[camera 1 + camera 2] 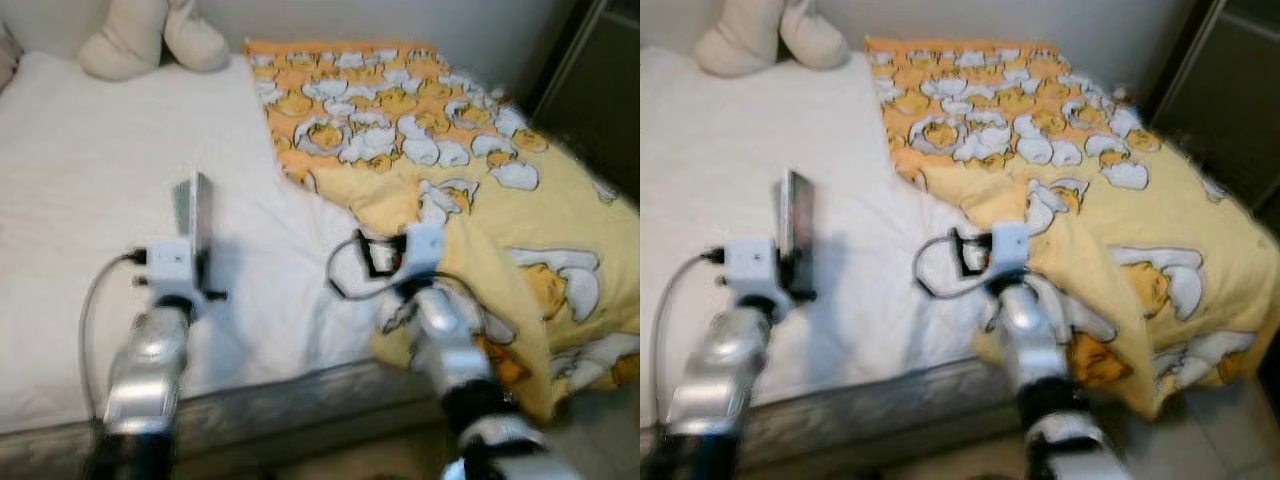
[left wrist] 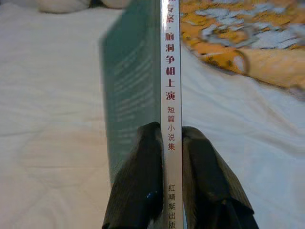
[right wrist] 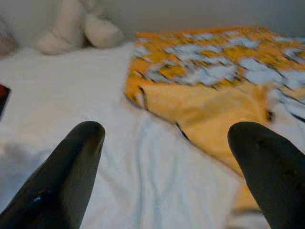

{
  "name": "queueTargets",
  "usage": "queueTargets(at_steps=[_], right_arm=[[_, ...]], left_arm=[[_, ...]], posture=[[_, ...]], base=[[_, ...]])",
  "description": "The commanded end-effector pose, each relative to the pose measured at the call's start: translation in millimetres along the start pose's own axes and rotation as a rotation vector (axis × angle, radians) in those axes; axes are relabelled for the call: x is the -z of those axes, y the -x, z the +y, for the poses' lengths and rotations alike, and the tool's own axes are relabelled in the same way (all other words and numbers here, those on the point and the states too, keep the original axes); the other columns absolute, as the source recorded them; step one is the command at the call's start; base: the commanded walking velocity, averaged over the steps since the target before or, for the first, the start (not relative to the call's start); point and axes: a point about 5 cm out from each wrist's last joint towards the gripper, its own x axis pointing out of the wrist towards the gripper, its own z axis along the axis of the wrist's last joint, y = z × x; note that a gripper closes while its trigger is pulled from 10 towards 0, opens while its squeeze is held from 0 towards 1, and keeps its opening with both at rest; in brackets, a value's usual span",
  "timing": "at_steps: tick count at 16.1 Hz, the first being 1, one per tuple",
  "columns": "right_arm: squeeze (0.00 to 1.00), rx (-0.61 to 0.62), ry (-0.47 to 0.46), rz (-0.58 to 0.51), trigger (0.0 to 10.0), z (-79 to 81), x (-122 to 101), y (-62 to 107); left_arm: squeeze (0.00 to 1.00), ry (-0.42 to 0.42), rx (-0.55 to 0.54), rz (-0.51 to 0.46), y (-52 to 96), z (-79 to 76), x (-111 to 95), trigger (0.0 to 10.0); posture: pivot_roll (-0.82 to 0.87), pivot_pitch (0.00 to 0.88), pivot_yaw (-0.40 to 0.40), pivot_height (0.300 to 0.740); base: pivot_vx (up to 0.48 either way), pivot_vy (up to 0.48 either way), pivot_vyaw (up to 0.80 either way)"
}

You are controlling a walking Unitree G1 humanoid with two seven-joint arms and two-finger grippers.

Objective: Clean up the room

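Observation:
My left gripper (image 2: pixel 165 131) is shut on a thin book (image 2: pixel 138 81) with a teal cover and a white spine printed with Chinese characters. It holds the book (image 1: pixel 200 222) upright above the white bed sheet (image 1: pixel 90 180), near the bed's front edge. My right gripper (image 3: pixel 169 133) is open with nothing between its fingers. It hovers over the sheet just beside the edge of a yellow and orange blanket (image 1: pixel 450 170) with a white cartoon pattern. The right gripper (image 1: pixel 372 258) is to the right of the book.
A cream plush toy (image 1: pixel 150 35) lies at the head of the bed. The blanket hangs over the mattress edge (image 1: pixel 270 405). A dark cabinet (image 1: pixel 600 90) stands at the far right.

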Motion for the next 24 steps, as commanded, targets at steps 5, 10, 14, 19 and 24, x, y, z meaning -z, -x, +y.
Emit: queueTargets(at_steps=[5,10,14,19,24], right_arm=[[0.0,0.097,-0.107,-0.014,10.0,2.4,8.7,4.0],[0.0,0.057,-0.07,-0.037,10.0,-0.2,-5.1,-7.1],[0.0,0.04,-0.033,-0.046,10.0,-4.7,-12.1,-12.0],[0.0,0.025,0.004,-0.032,10.0,-4.1,-10.5,-12.1],[0.0,0.011,0.021,-0.041,10.0,-3.4,-13.2,-13.8]], left_arm=[[0.0,-0.081,0.09,-0.064,-6.6,3.2,-18.0,10.0],[0.0,-0.022,0.069,-0.076,-13.8,-10.1,-19.4,10.0],[0.0,-0.043,0.049,-0.064,-17.9,-21.1,-16.5,10.0],[0.0,-0.044,0.054,-0.076,-20.3,-27.0,-17.6,10.0],[0.0,-0.069,0.087,-0.123,-21.0,-35.5,-24.5,10.0]], posture=[[0.05,0.0,0.065,0.74],[0.03,0.0,0.039,0.74],[0.03,0.0,0.012,0.74],[0.02,0.0,0.004,0.74],[0.01,0.0,0.012,0.74]], base=[[0.0,0.48,0.0],[0.0,0.48,0.15],[0.0,0.12,0.66],[0.0,0.0,0.24],[0.244,0.0,0.0]])
